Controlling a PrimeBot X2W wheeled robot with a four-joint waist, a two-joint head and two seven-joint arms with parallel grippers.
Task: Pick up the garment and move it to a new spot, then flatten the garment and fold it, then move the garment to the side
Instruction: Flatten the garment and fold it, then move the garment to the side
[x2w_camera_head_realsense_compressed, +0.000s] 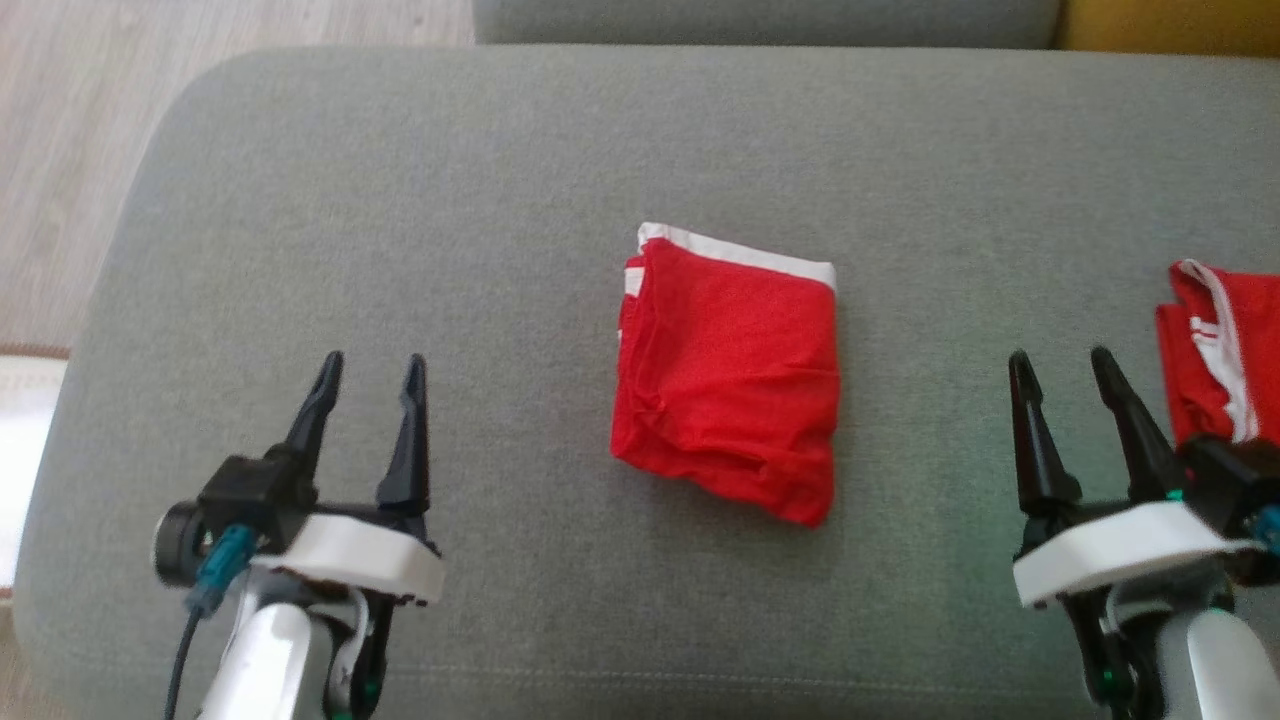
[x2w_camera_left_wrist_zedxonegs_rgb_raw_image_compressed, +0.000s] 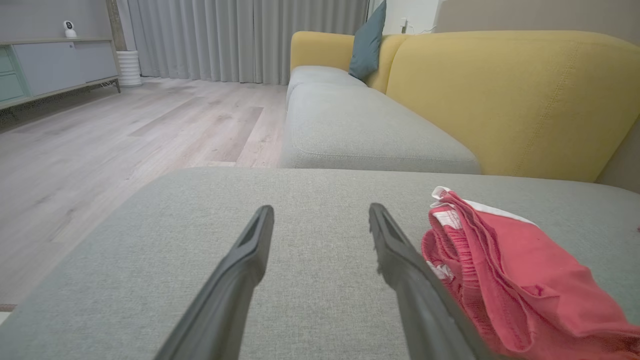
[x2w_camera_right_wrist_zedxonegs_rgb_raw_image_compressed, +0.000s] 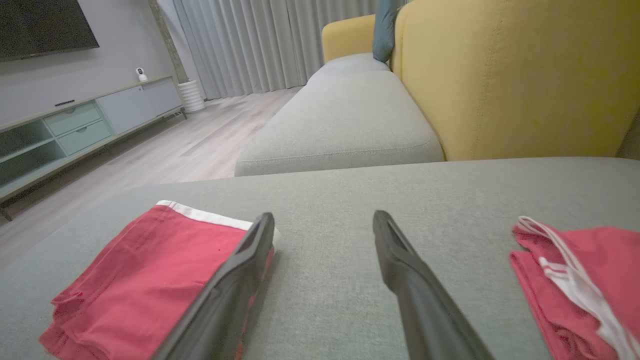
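Folded garment (x2w_camera_head_realsense_compressed: 725, 375) mid cushion (x2w_camera_head_realsense_compressed: 450, 180); both jaws spread, empty.

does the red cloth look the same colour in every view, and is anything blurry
Head view: the folded garment reads saturated red, with a faint shadow on the grey cushion; the right gripper looks slightly smeared. Left wrist view: the garment is washed to pinkish red. Right wrist view: same pinkish cast, near fingers soft.

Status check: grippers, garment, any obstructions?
Left gripper and right gripper open, empty. Folded red garment lies on grey cushion between them. Second red garment by right gripper; nothing blocking.
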